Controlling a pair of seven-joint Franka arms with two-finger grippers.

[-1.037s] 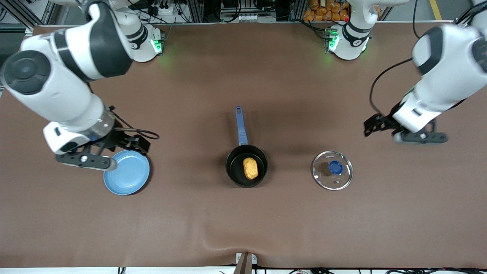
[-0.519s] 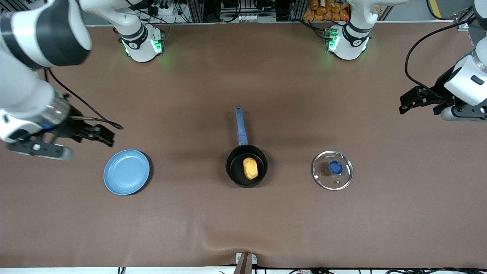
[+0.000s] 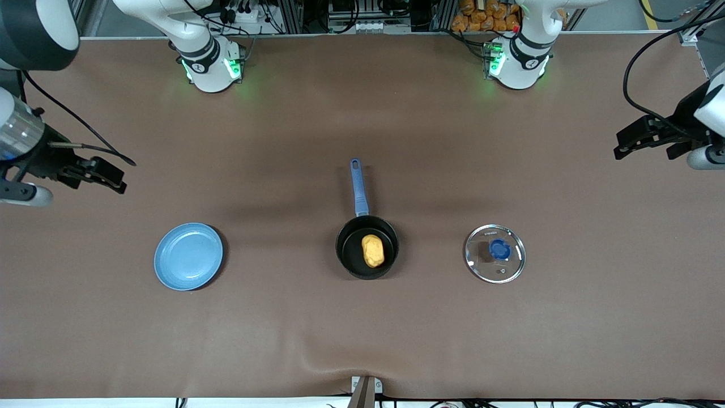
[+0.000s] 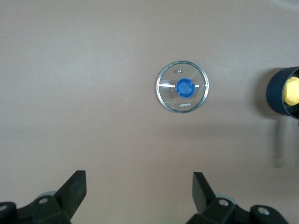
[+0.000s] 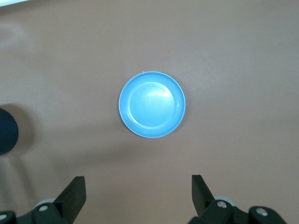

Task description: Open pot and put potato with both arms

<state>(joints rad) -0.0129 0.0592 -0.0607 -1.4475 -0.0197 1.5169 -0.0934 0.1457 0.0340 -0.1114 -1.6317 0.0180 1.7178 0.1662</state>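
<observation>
Potato [image 3: 372, 251] lies inside the pot [image 3: 367, 247], a small black saucepan that stands uncovered near the middle of the counter [image 3: 362, 328], its blue handle [image 3: 357, 186] pointing toward the robots' bases. Its glass lid [image 3: 494, 253] with the blue knob [image 3: 499, 249] lies flat on the counter beside the pot, toward the left arm's end and apart from it. A light-blue plate [image 3: 188, 264] lies on the counter beside the pot toward the right arm's end, well apart from it. Both claws are far from the pot and the potato. The left claw [image 3: 645, 140] hangs in the air over the counter's edge at the left arm's end, its fingers spread wide with nothing between them; the left wrist view shows the two finger tips [image 4: 74, 189] apart, the lid [image 4: 182, 87] well away from them, and the pot [image 4: 283, 92] cut off at the frame's edge with most of the potato [image 4: 292, 91] in sight. The right claw [image 3: 93, 174] hangs over the counter at the right arm's end, likewise spread and empty; its wrist view shows the plate [image 5: 152, 103] whole and only a dark arc of the pot [image 5: 7, 131] at the frame's edge. In the front view both arms are largely cut off by the frame. Small lettering on the lid's glass reads KONKA in the left wrist view; in the front view it is too small to read.
</observation>
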